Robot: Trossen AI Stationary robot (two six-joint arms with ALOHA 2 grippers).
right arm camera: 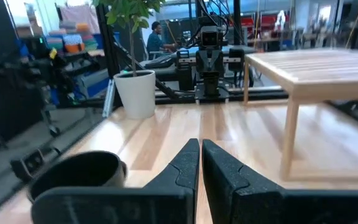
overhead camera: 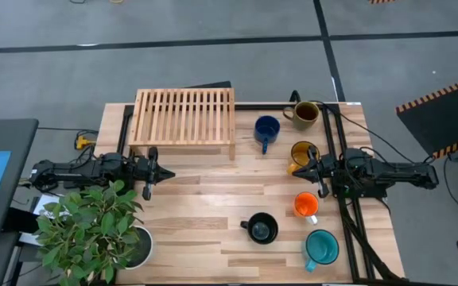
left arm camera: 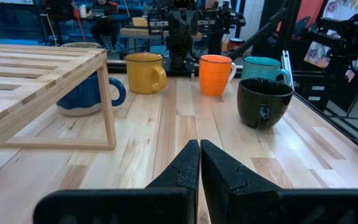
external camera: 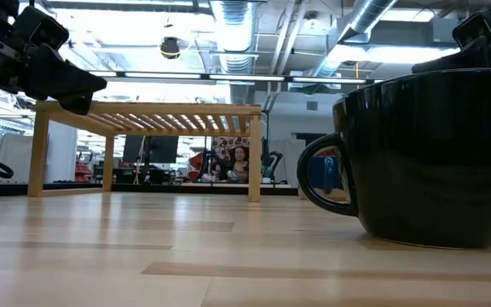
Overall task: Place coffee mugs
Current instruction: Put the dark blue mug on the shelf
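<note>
Six mugs stand upright on their bases on the right half of the wooden table. The olive-brown mug (overhead camera: 305, 114) is at the far edge. The dark blue mug (overhead camera: 267, 129) stands beside the rack. Nearer come the yellow mug (overhead camera: 303, 152), the orange mug (overhead camera: 306, 205), the black mug (overhead camera: 261, 228) (external camera: 433, 158) and the teal mug (overhead camera: 321, 247). My left gripper (overhead camera: 165, 173) (left arm camera: 199, 158) hovers shut over the table's left side, in front of the rack. My right gripper (overhead camera: 299, 168) (right arm camera: 200, 162) is shut between the yellow and orange mugs, touching neither.
A slatted wooden rack (overhead camera: 185, 115) stands on legs at the far left of the table. A leafy plant in a white pot (overhead camera: 94, 226) (right arm camera: 135, 93) fills the near left corner. Bare table (overhead camera: 205, 199) lies between the two grippers. People sit in the room beyond.
</note>
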